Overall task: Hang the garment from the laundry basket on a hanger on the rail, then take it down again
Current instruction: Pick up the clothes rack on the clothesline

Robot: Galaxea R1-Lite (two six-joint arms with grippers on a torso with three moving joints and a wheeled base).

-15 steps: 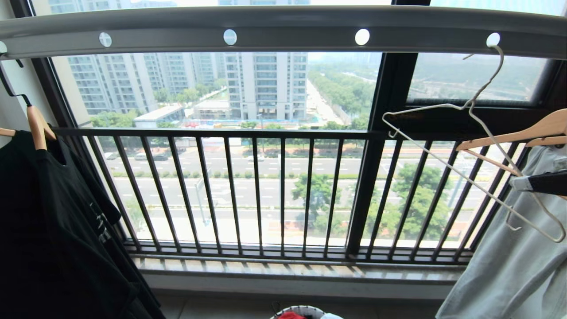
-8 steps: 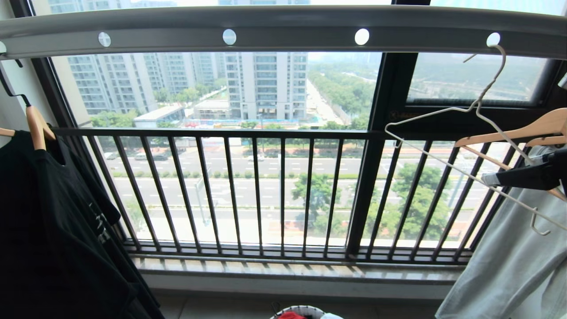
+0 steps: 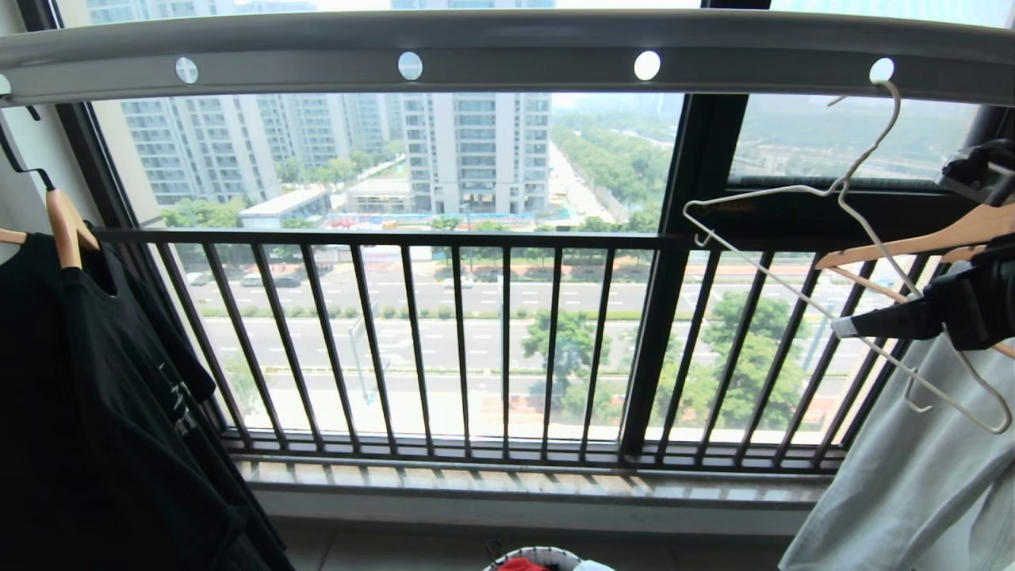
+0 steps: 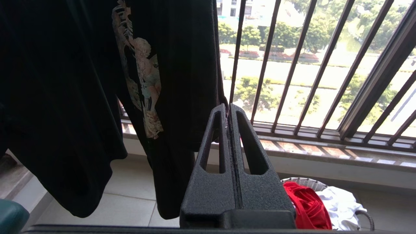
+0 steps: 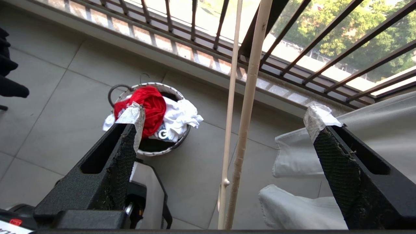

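- One early step is in hand: fetching the hanger (image 3: 840, 262), which hangs from the rail (image 3: 507, 47) at about two o'clock in the head view.
- Right pincer (image 5: 224, 123) is spread wide, its jaws straddling the hanger's wire without touching it; next, I judge, it must clench on that wire and lift the hook free.
- Left pincer (image 4: 229, 110) is clenched on nothing, beside the black shirt (image 4: 81, 97).
- Laundry basket (image 5: 182, 136) at six o'clock holds the garment (image 5: 146, 104) and a white garment (image 5: 180, 117).
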